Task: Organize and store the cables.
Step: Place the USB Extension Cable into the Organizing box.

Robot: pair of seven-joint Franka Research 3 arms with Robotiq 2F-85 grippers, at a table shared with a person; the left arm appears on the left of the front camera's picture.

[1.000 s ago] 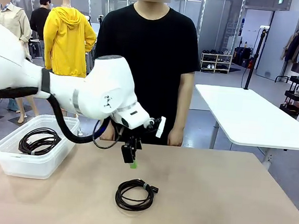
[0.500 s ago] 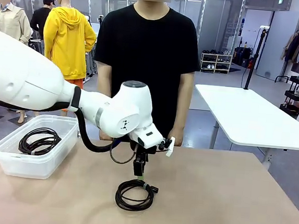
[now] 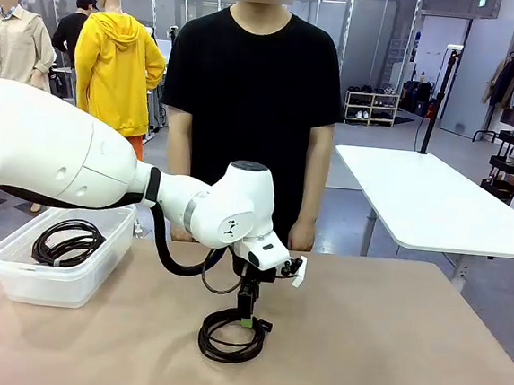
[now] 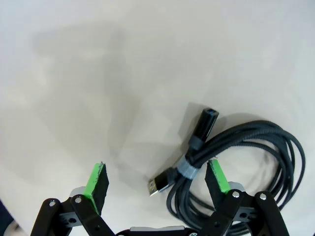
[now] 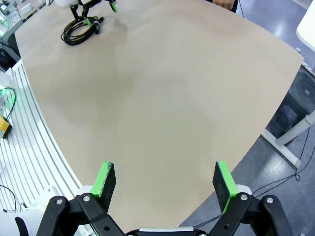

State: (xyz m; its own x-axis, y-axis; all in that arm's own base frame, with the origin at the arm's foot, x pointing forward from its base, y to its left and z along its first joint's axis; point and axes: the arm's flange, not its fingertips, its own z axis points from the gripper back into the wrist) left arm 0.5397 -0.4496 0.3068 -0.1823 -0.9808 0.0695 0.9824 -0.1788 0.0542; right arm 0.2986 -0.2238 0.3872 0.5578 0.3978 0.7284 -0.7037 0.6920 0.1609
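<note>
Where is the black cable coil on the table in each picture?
Front view: the cable coil lies at the table's middle, right under the left tool.
Left wrist view: the coil is at lower right, one open pad over its tied bunch.
Right wrist view: the coil is small, top left.
Shared landmark: the left tool's green pads.

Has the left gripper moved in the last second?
Yes. In the front view the left gripper has dropped toward the table and moved a little right, from high above the loose cable to its tied end, jaws open.
</note>
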